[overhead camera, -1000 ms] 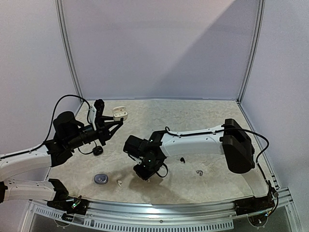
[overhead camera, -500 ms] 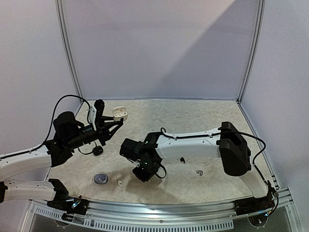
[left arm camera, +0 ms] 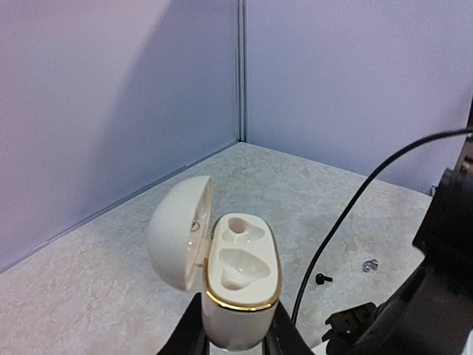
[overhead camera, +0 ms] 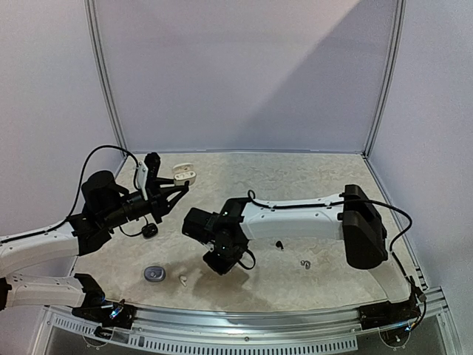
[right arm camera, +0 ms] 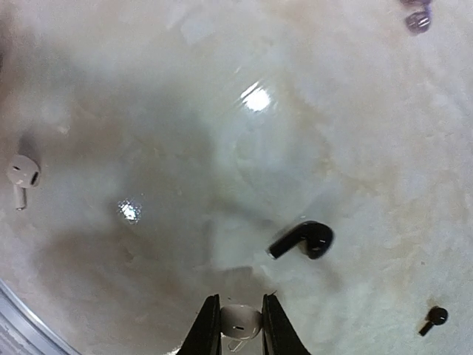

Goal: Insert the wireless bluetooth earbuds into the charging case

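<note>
Barely begun — the left gripper [left arm camera: 238,334] clamps the gold-rimmed cream charging case [left arm camera: 240,285], lid open, wells empty, and the right gripper [right arm camera: 236,327] pinches one small white earbud [right arm camera: 241,318] — a glossy black earbud [right arm camera: 303,240] lies loose on the marbled table [right arm camera: 295,133].

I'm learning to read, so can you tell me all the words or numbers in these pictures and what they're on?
None: no word, number, brand or sign can be read in any view.
White charging case: plain cream with a gold rim, no writing shows.
White earbud and the black earbud near it: no writing shows; any marks would be too small to read.
</note>
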Controlling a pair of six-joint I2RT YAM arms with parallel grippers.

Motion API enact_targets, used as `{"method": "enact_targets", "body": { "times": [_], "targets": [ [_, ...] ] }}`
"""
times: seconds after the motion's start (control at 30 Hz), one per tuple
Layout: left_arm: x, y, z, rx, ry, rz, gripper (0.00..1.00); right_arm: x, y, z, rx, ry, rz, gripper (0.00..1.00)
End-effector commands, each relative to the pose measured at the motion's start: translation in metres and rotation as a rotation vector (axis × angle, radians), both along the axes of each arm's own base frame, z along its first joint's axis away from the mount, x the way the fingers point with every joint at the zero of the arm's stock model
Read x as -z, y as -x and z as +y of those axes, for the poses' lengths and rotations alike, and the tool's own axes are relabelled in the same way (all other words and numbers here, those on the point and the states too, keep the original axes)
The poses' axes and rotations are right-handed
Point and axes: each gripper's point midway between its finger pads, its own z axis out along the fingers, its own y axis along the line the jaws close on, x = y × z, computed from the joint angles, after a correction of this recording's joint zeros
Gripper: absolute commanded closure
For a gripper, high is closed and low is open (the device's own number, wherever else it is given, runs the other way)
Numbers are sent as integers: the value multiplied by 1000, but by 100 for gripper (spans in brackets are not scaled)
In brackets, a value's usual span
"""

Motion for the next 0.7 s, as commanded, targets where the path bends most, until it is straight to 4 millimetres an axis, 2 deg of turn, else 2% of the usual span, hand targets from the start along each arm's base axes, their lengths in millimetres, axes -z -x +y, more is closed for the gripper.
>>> {"method": "enact_targets", "body": {
  "times": [0.0, 0.1, 0.13, 0.17, 0.3, 0.33, 0.4, 0.5, 0.57, 0.67],
  "targets": [
    [-8, 9, -8, 43, 13, -45, 100, -117, -36, 0, 72, -216, -210, 100],
    [-14, 15, -15, 103, 6, -113, 100, -176, -52, -2, 83, -343, -345, 100],
    [-17, 16, -18, 119, 9, -129, 100, -205, -55, -4, 80, -411, -396, 100],
    [-21, 16, -20, 127, 14, -144, 100, -222, -58, -4, 66, -456, -442, 100],
    [-38, 17, -22, 132, 47, -219, 100, -307, -60, -6, 49, -744, -629, 100],
    [-40, 18, -22, 128, 53, -231, 100, -317, -60, -6, 44, -803, -665, 100],
    [-45, 17, -20, 112, 63, -243, 100, -354, -54, -13, 19, -939, -755, 100],
    [-49, 19, -19, 105, 81, -255, 100, -383, -48, -13, -24, -1035, -827, 100],
    [-49, 20, -19, 111, 95, -247, 100, -395, -42, -4, -97, -1061, -861, 100],
    [-45, 24, -22, 139, 105, -245, 100, -402, -32, 16, -216, -1112, -885, 100]
  ]
}}
